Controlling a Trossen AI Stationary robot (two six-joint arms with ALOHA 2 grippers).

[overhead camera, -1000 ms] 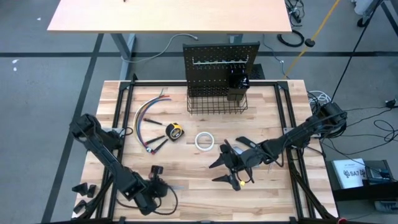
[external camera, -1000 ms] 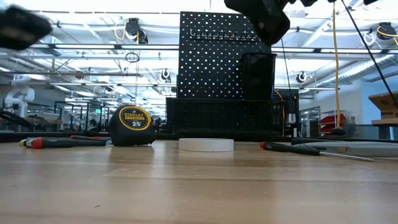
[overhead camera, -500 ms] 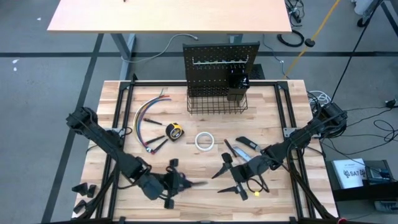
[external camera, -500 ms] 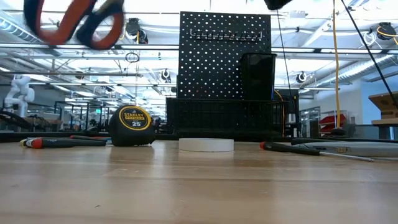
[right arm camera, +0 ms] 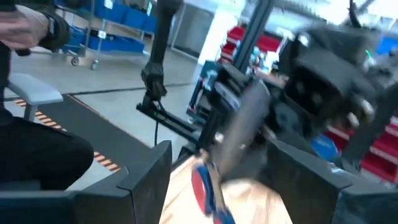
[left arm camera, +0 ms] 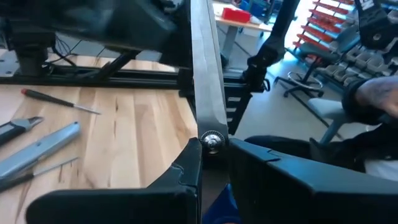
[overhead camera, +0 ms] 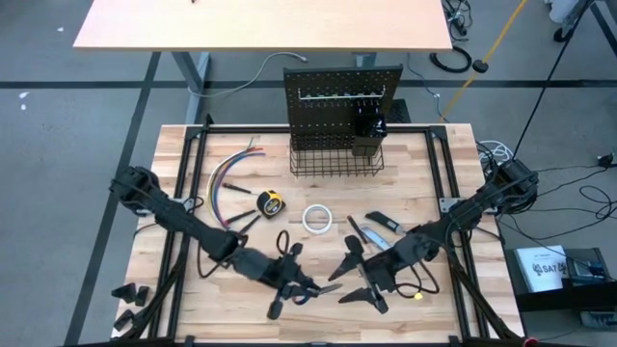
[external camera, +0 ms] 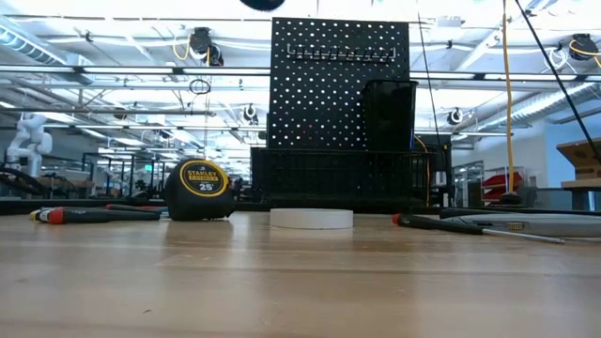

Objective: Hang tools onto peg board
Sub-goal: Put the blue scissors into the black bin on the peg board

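Note:
The scissors have silver blades and orange-and-blue handles. They hang above the table's near middle with my left gripper shut on them. Their closed blades point toward the table's right, at my right gripper. That gripper stands open and level just beyond the blade tips, one finger on either side; I cannot tell whether it touches them. The peg board stands upright at the far edge, with a silver hook rail and a black wire basket at its foot. My left gripper pinches the scissors between its two fingers at the pivot screw. It comes nearly level from the table's left, fingers lying along the scissors. The blades stick out past the fingertips and the handles lie back toward the wrist. The scissors are clear of the table.
A yellow tape measure, a white tape roll, screwdrivers, a knife and a bundle of coloured wires lie between the arms and the peg board. A person sits at the table's near side.
My left gripper has carried the scissors up and toward the table's right. It has tipped from pointing steeply down to nearly level, so the blades now point at my right gripper. My right gripper has rolled about its own axis, tipped up to level and risen slightly, still open.

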